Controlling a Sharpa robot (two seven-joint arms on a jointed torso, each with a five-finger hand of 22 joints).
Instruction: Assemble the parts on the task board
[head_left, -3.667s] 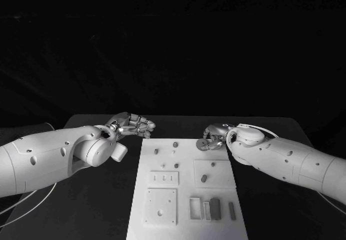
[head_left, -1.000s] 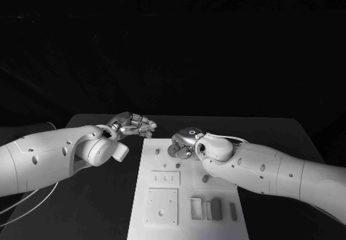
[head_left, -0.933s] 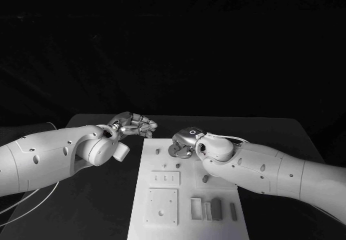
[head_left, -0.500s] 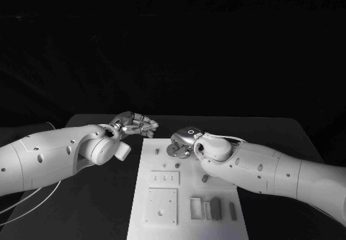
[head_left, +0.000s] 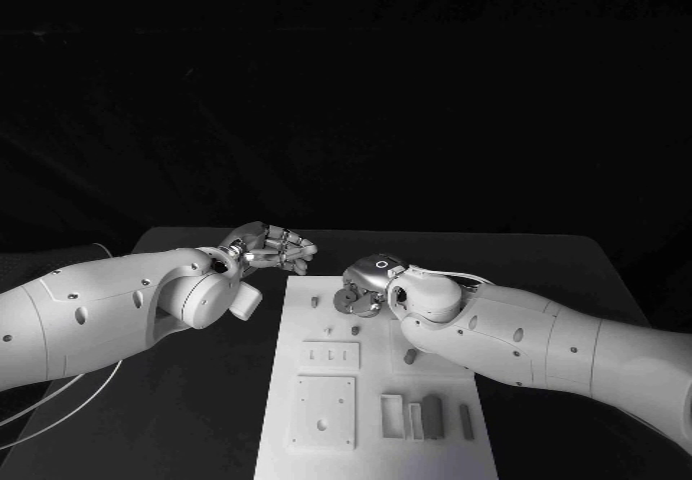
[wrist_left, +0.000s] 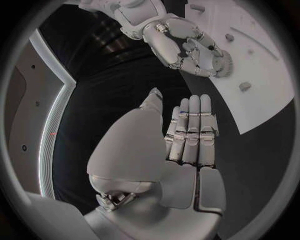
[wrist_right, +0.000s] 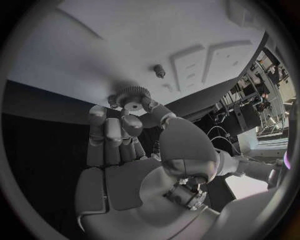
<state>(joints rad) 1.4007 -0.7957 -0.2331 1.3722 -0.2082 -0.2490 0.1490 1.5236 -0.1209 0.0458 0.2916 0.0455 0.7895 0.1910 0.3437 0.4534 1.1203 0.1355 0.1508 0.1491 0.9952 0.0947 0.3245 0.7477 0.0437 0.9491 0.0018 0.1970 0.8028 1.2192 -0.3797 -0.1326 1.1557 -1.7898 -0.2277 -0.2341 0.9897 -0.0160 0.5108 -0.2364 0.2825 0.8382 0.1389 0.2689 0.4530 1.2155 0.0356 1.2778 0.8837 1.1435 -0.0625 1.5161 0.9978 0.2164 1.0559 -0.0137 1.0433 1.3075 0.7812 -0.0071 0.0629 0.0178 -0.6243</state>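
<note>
Gear (wrist_right: 131, 96) in right hand (head_left: 364, 293), unlabelled.

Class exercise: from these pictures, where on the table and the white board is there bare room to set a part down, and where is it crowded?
Bare table lies right of the task board, beyond the right arm. A bare strip runs down the board's left edge. The board's far end is crowded: the right hand holds a gear above small pegs there, and the left hand hovers beside that corner.

I see the black table (head_left: 202, 400) under everything, with thin pale cables (head_left: 58, 405) at its left side.
</note>
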